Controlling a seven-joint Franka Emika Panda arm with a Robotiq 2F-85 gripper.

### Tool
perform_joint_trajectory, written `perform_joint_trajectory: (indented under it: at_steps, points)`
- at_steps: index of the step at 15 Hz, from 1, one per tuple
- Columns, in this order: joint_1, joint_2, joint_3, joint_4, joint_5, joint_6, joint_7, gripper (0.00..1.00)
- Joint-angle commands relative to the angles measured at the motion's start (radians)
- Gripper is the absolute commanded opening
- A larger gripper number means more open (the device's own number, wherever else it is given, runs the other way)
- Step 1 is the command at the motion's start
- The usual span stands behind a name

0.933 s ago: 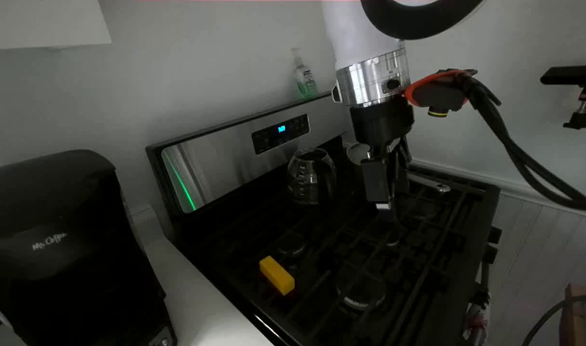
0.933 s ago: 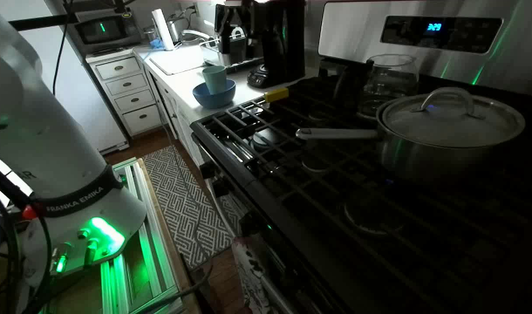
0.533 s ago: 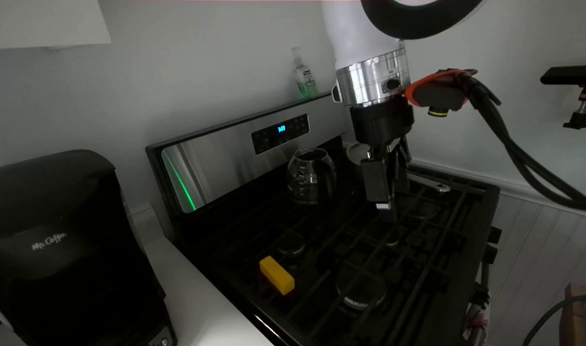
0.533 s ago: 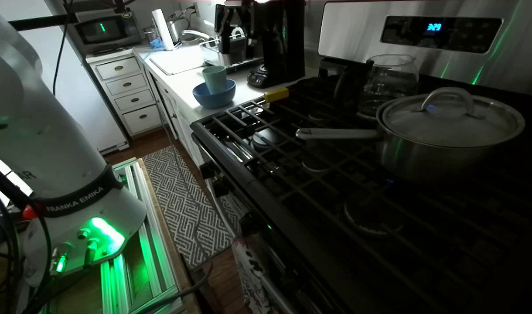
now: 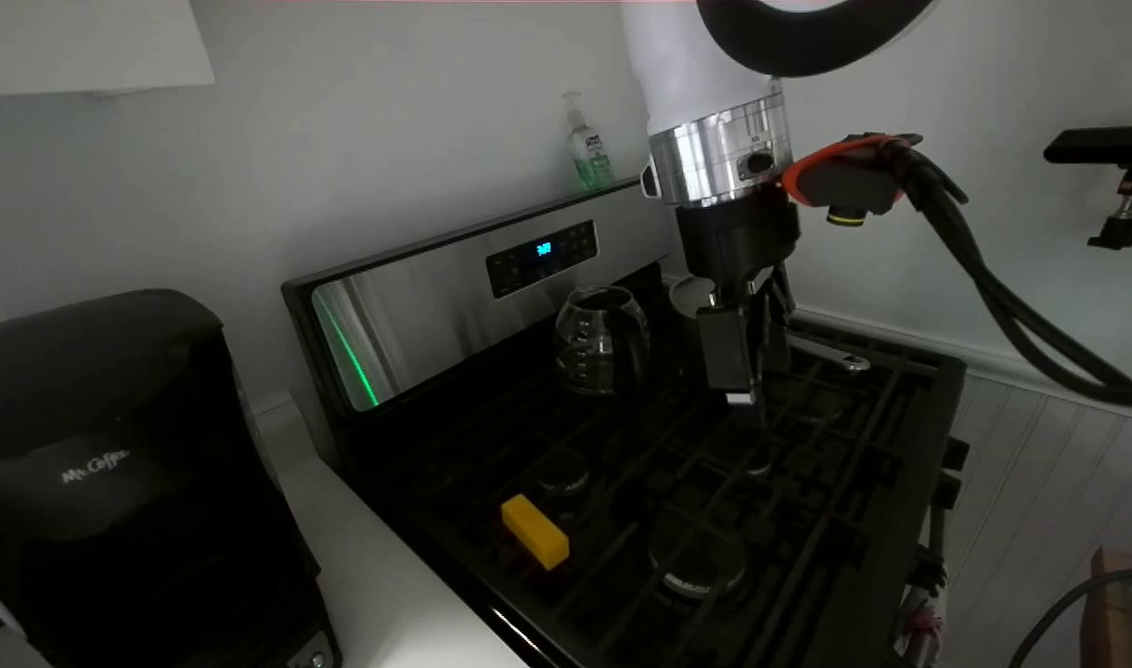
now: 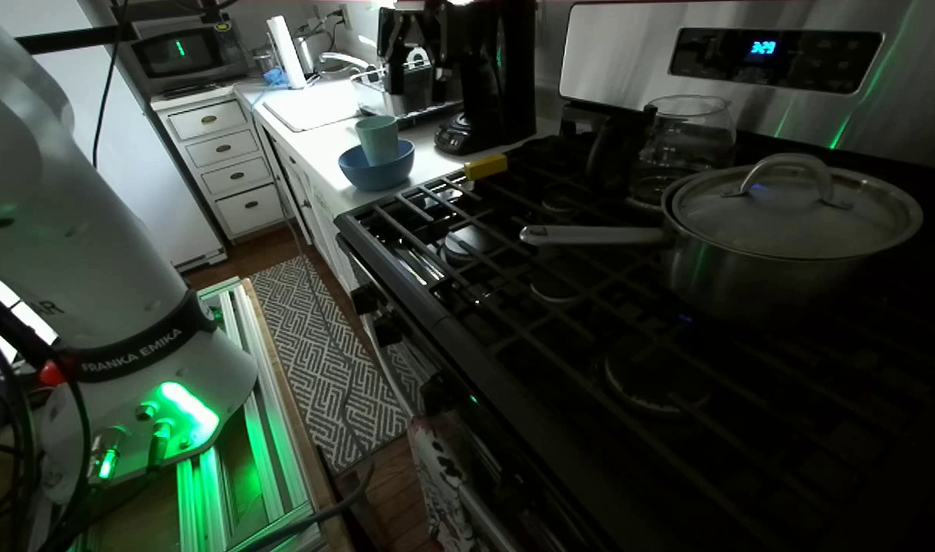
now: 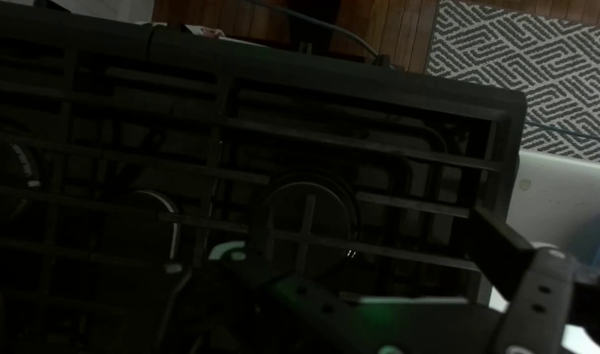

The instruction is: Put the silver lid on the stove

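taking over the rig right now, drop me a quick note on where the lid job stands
Tool: open, holding nothing visible, above the stove.
Silver lid: on the silver pot, loop handle on top; the pot stands on the stove.
Done: nothing visible; the lid is not yet off the pot.
Left: probably grip the loop handle, lift the lid off and set it directly on the stove, minding the glass carafe nearby.

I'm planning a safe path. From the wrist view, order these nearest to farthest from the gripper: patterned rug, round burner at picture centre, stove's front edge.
Nearest to the gripper first:
1. Round burner: mid-picture.
2. Stove's front edge: toward the picture's top.
3. Patterned rug: upper right, down past that edge.
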Motion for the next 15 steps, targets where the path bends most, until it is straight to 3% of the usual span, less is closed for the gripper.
perform_joint_trajectory:
  at_steps: [1,8,15]
  points:
    - [0.001,0.021,0.001,0.012,0.014,0.000,0.025,1.00]
    - [-0.003,0.170,-0.012,0.072,0.233,0.128,0.058,1.00]
    - [-0.090,0.075,-0.077,0.054,0.059,0.232,0.292,1.00]
